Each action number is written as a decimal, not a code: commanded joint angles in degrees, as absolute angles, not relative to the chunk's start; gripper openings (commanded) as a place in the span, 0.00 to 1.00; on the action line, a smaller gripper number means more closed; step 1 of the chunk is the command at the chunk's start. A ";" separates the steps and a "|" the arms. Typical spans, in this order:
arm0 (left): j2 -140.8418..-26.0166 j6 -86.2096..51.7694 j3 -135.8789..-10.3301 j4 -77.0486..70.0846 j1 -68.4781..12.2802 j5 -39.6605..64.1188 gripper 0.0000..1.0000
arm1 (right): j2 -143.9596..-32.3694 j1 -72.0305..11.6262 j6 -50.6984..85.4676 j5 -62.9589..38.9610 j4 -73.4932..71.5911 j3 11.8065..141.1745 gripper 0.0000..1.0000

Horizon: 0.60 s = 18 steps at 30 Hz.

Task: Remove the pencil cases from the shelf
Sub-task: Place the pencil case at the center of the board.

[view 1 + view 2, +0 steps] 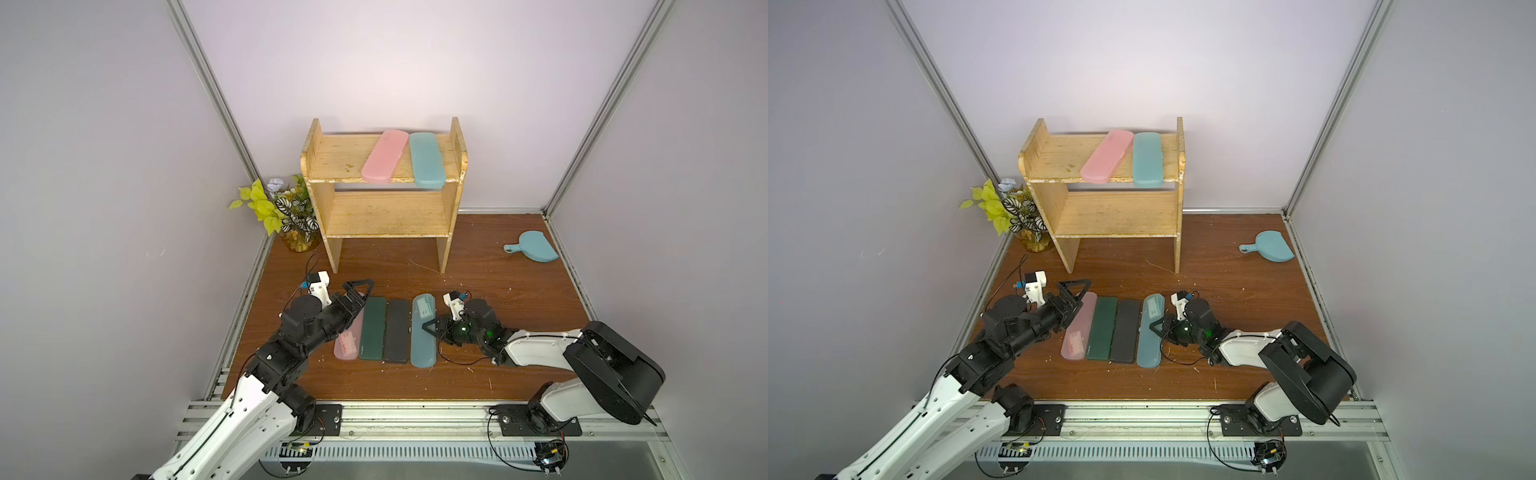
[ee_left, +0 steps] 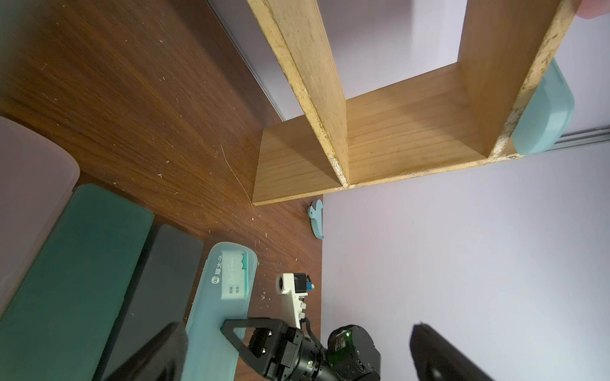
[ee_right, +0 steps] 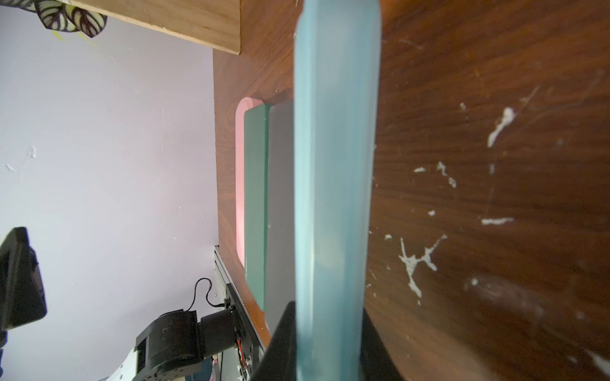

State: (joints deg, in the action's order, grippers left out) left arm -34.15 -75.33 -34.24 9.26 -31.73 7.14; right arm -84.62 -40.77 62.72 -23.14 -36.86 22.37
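Observation:
The wooden shelf [image 1: 332, 158] [image 1: 1059, 158] stands at the back. On its top board lie a pink pencil case [image 1: 384, 156] [image 1: 1102, 157] and a teal one [image 1: 426, 160] [image 1: 1147, 160] [image 2: 541, 112]; the lower board is bare. In a row on the table lie a pink case [image 1: 347, 343], a dark green one [image 1: 372, 328], a black one [image 1: 397, 330] and a teal-blue one [image 1: 423, 336] [image 3: 333, 165]. My right gripper [image 1: 430, 326] [image 3: 326, 343] is shut on the teal-blue case's right edge. My left gripper [image 1: 360, 291] [image 1: 1077, 291] hangs open and holds nothing, over the pink case's far end.
A teal dustpan [image 1: 534, 247] lies at the back right near the wall. A potted plant [image 1: 286, 216] stands left of the shelf. Walls and metal rails close in the brown table [image 1: 519, 299] on three sides.

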 commanded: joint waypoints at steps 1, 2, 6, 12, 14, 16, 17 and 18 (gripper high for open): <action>-33.16 -75.41 -33.93 10.10 -31.05 5.89 0.99 | -85.48 -41.20 63.97 -24.26 -41.72 24.82 0.19; -33.01 -75.47 -33.89 10.19 -31.06 5.78 0.99 | -85.98 -41.20 64.14 -24.26 -41.81 25.03 0.19; -32.70 -75.57 -33.82 10.28 -31.08 5.54 0.99 | -87.28 -41.31 64.42 -24.43 -41.95 25.81 0.20; -32.70 -75.68 -33.77 10.07 -30.97 5.05 0.99 | -88.32 -41.26 64.42 -24.80 -40.71 26.93 0.34; -32.86 -75.72 -33.77 9.84 -31.01 5.05 0.99 | -88.08 -41.31 63.95 -24.39 -38.58 27.56 0.42; -32.98 -75.68 -33.90 9.67 -30.94 5.01 0.99 | -87.61 -41.27 63.25 -23.93 -36.40 28.16 0.49; -33.21 -75.68 -33.99 9.50 -30.98 5.01 0.99 | -87.32 -41.31 62.82 -23.61 -34.86 28.57 0.53; -33.38 -75.67 -34.12 9.28 -30.96 5.01 0.99 | -86.92 -41.28 62.39 -23.28 -33.43 28.86 0.56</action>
State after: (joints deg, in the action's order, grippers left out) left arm -33.21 -75.88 -34.22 9.72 -31.51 5.82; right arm -88.62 -41.06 63.75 -23.81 -36.01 26.76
